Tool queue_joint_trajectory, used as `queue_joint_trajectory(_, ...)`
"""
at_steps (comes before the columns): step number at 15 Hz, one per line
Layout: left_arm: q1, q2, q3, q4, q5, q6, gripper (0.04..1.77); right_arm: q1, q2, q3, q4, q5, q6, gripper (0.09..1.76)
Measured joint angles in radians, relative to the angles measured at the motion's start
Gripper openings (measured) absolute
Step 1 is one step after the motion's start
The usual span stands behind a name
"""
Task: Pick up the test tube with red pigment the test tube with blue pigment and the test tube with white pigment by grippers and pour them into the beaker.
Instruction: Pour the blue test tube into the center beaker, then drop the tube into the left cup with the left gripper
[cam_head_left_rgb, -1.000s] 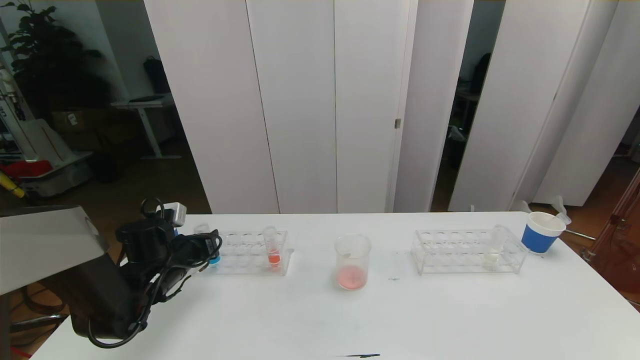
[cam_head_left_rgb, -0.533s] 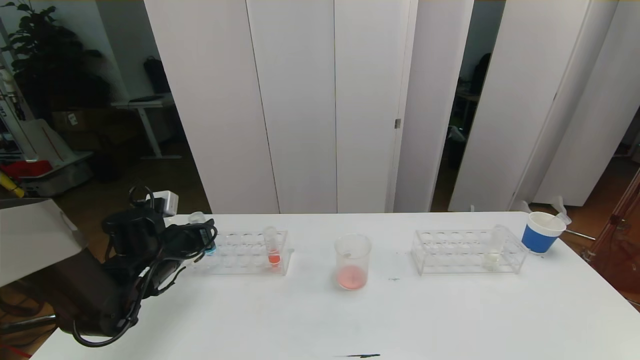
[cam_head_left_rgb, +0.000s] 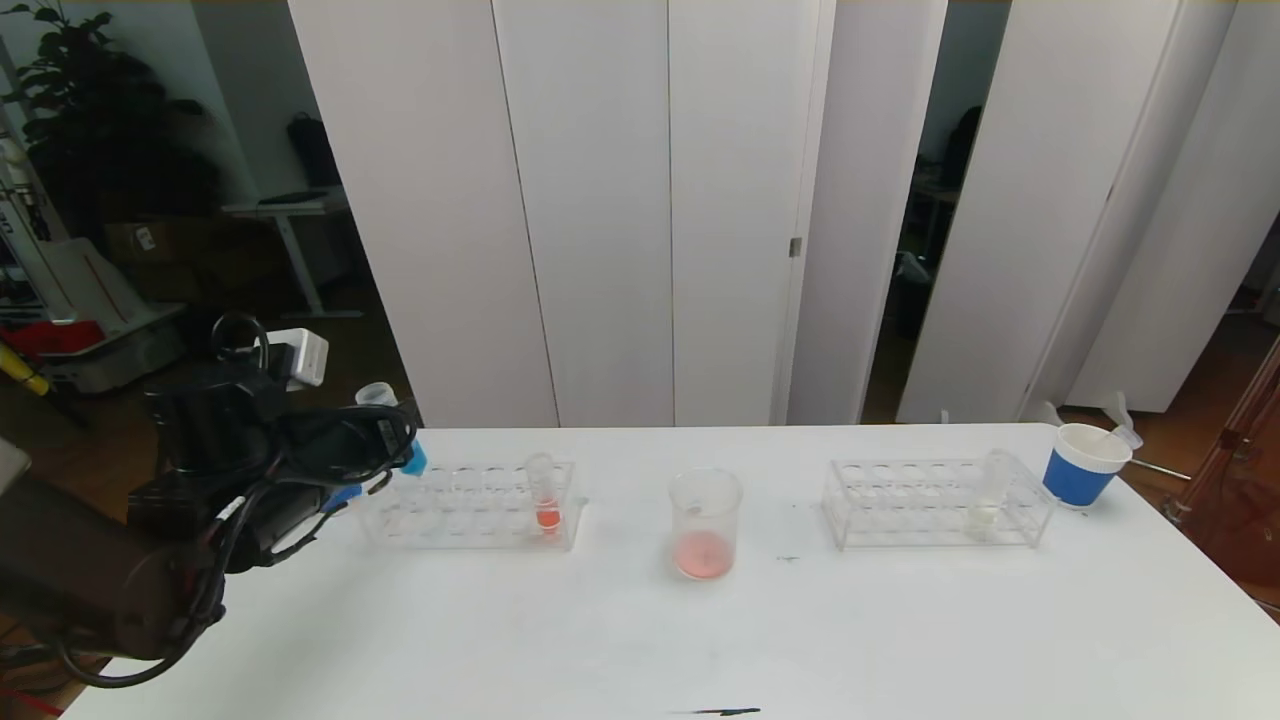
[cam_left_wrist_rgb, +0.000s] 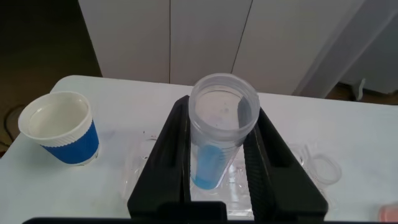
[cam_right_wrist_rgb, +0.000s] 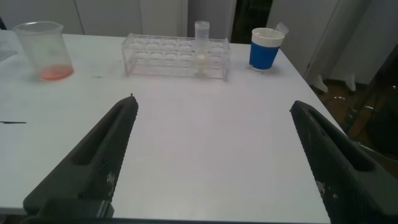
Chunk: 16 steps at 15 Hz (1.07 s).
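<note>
My left gripper (cam_head_left_rgb: 396, 442) is shut on the test tube with blue pigment (cam_left_wrist_rgb: 217, 144) and holds it tilted above the left end of the left rack (cam_head_left_rgb: 470, 508), its blue end (cam_head_left_rgb: 414, 462) clear of the holes. A tube with red pigment (cam_head_left_rgb: 545, 500) stands in that rack. In the middle of the table stands the beaker (cam_head_left_rgb: 705, 525), with pinkish-red liquid at its bottom. The test tube with white pigment (cam_head_left_rgb: 990, 495) stands in the right rack (cam_head_left_rgb: 935, 505). My right gripper (cam_right_wrist_rgb: 211, 109) hangs open over bare table, well short of that rack (cam_right_wrist_rgb: 161, 57).
One blue-and-white paper cup (cam_head_left_rgb: 1082, 465) sits at the table's far right corner. Another (cam_left_wrist_rgb: 59, 127) stands beside the left rack. White panels rise behind the table's far edge. A dark mark (cam_head_left_rgb: 720, 712) lies near the front edge.
My left gripper has risen and drawn back to the left, lifting the blue tube up out of the left rack. Everything else stays put.
</note>
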Motion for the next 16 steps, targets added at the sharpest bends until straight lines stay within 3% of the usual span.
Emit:
queue_joint_trajectory(2, -0.010, -0.070, -0.033, 0.090, -0.029, 0.000, 0.58, 0.000, 0.000, 0.000, 0.000, 0.000, -0.001, 1.75)
queue_joint_trajectory(5, -0.015, -0.171, -0.103, 0.247, -0.130, 0.000, 0.58, 0.000, 0.000, 0.000, 0.000, 0.000, 0.000, 1.75)
queue_joint_trajectory(11, -0.056, -0.284, -0.237, 0.425, -0.389, 0.003, 0.58, 0.000, 0.000, 0.000, 0.000, 0.000, 0.000, 1.75)
queue_joint_trajectory(13, -0.097, -0.279, -0.255, 0.430, -0.408, 0.036, 0.58, 0.000, 0.000, 0.000, 0.000, 0.000, -0.001, 1.75)
queue_joint_trajectory(16, -0.173, -0.239, -0.266, 0.412, -0.411, 0.196, 0.58, 0.000, 0.000, 0.000, 0.000, 0.000, 0.000, 1.75)
